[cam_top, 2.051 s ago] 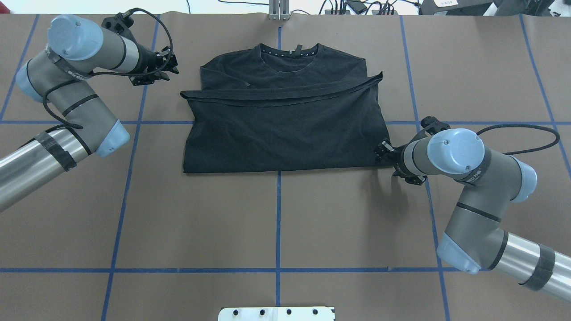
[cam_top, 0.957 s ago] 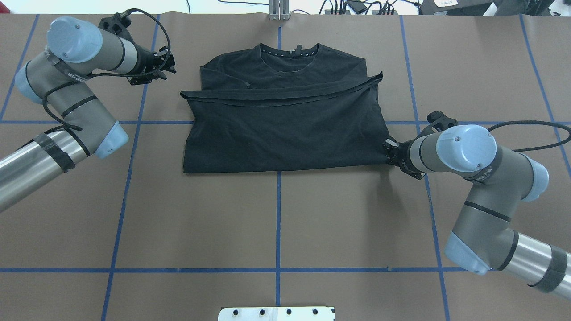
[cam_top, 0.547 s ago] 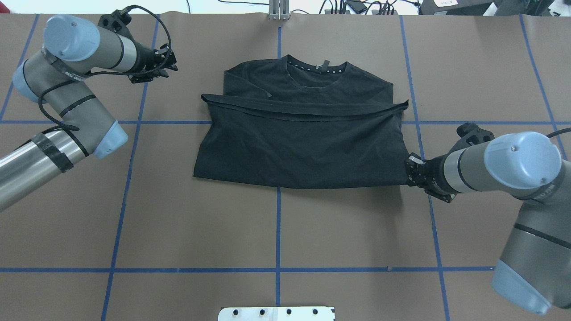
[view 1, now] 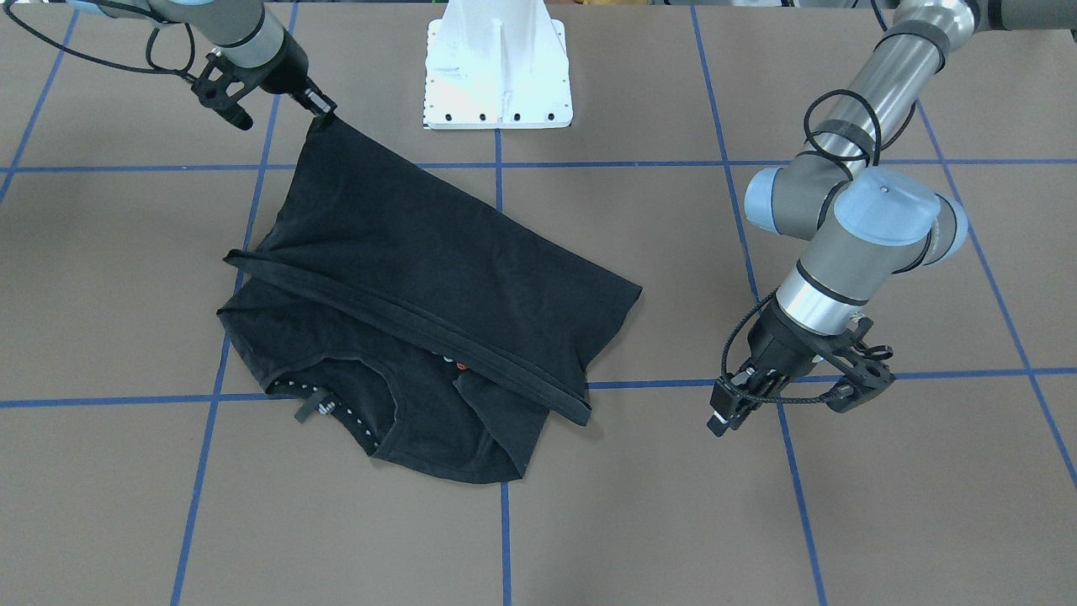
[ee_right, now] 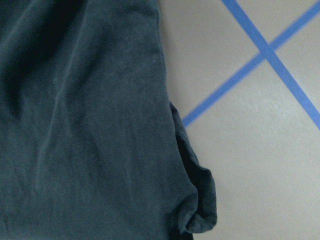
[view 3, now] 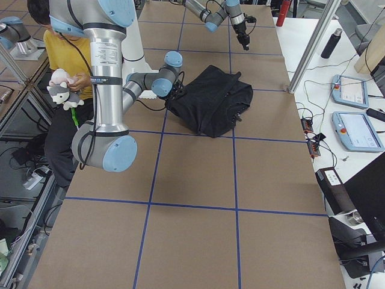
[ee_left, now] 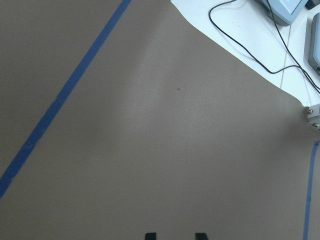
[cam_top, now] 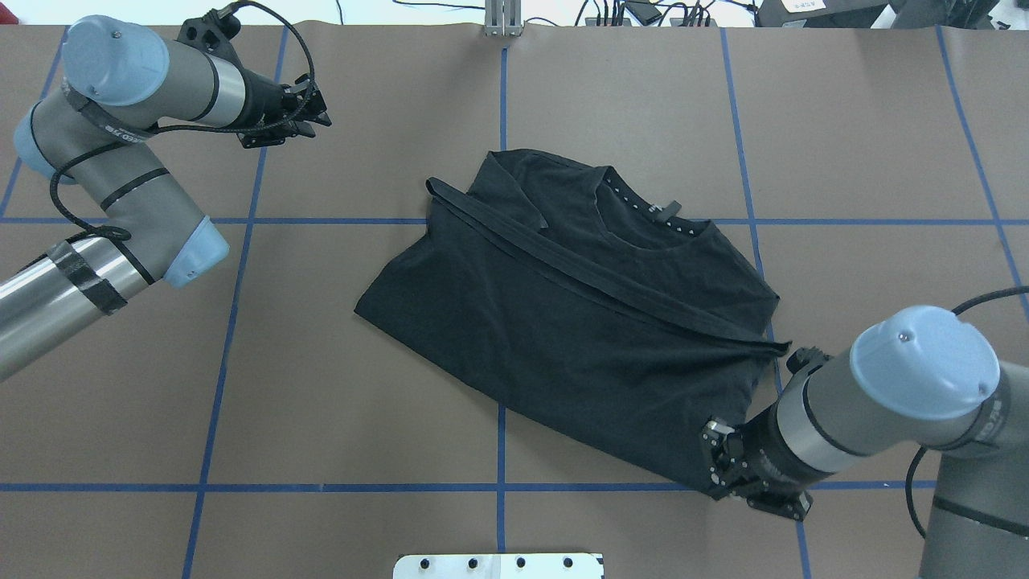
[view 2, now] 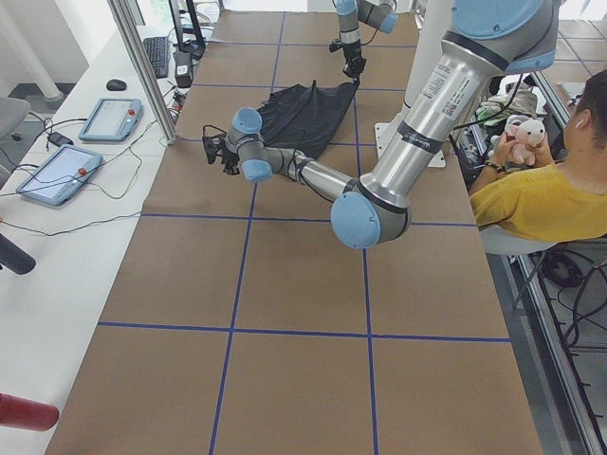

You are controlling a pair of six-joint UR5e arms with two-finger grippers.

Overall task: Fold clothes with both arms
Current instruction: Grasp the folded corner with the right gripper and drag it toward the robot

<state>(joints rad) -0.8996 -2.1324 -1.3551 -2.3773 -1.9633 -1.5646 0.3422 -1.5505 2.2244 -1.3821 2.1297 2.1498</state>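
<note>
The black T-shirt (cam_top: 563, 346) lies folded in half and skewed across the table's middle, its collar (cam_top: 651, 215) facing up and its hem band (cam_top: 595, 281) running diagonally. My right gripper (cam_top: 718, 466) is shut on the shirt's near right corner, close to the robot's base; the front view shows that gripper (view 1: 322, 109) pulling the T-shirt (view 1: 421, 261) taut. The right wrist view shows the cloth (ee_right: 90, 125) on the left, and bare paper with crossing blue tape lines on the right. My left gripper (cam_top: 324, 119) hovers at the far left, apart from the shirt, open and empty, its fingertips (ee_left: 150, 235) over bare paper.
Brown paper with blue tape lines (cam_top: 501, 450) covers the table. The white mounting pedestal (view 1: 496, 84) stands at the robot's edge. A person in yellow (view 2: 541, 190) sits beside the robot. Tablets (view 3: 352, 90) and cables lie along the far side.
My right gripper has dragged the shirt's corner toward the robot's edge, so the shirt has slid to the right and turned askew. The left arm has barely moved.
</note>
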